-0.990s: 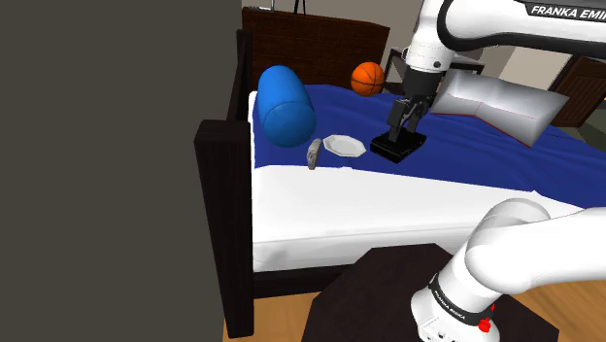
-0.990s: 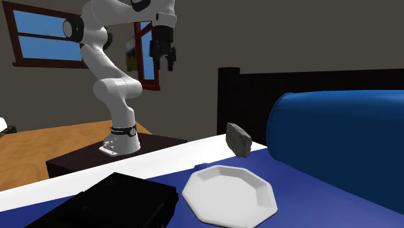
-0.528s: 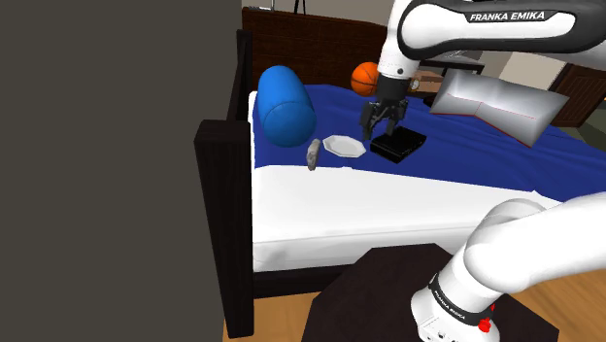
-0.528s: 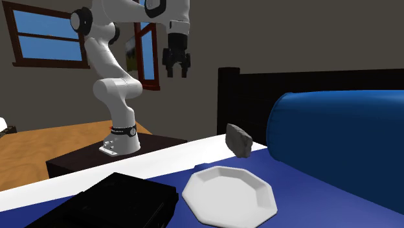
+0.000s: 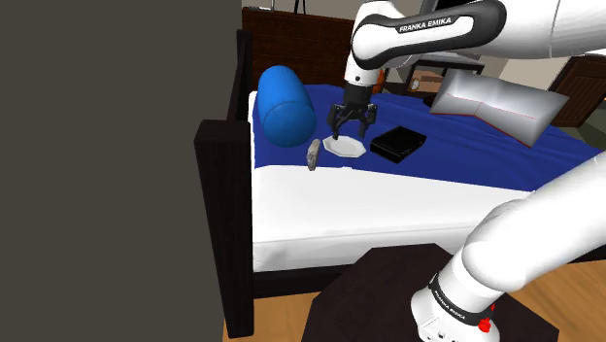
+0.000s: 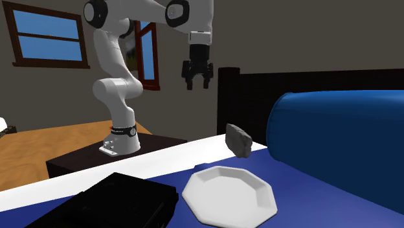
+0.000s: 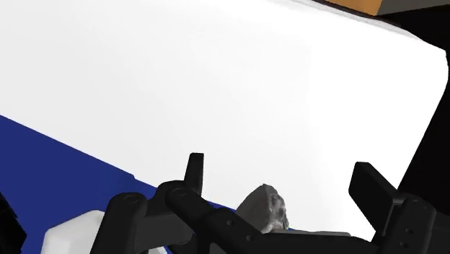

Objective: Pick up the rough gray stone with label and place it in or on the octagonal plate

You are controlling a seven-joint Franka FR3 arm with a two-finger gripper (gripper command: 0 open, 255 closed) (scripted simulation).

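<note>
Beside octagonal plate point(image 6: 228, 194), stone point(image 5: 314, 154) on end, long axis near-vertical.

Arm point(image 5: 434, 23) link – "FRANKA EMIKA"; base band point(image 6: 122, 130) txt prob. illegible.

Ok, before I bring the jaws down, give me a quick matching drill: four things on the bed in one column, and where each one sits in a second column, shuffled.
Things:
1. rough gray stone
2. white octagonal plate
3. flat black box
4. blue cylindrical bolster

Places:
A. flat on the blue cover, between the stone and the box
B. on the border of the blue cover and the white sheet
C. farthest toward the shoulder view's right of the four
D. closest to the dark bed frame

Pairs: 1-B, 2-A, 3-C, 4-D
</note>
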